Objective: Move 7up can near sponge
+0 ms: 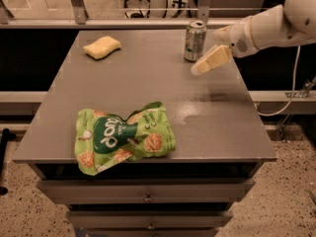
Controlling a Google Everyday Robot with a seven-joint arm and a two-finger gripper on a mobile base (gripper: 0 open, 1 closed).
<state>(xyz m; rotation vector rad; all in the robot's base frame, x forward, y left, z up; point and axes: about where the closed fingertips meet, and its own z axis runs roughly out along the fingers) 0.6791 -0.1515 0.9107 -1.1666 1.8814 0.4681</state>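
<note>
The 7up can (195,41), silver and green with a silver top, stands upright near the far edge of the grey table (148,83). The sponge (102,47), a pale yellow pad, lies at the far left of the table, well left of the can. My gripper (208,53) comes in from the right on a white arm (271,26). It is open and empty, just right of the can and slightly above the table. One pale finger (210,60) points down-left past the can's base.
A large green snack bag (123,139) lies crumpled near the table's front edge. Drawers (148,197) sit under the tabletop. A rail and office chairs stand beyond the far edge. A cable (291,90) hangs at the right.
</note>
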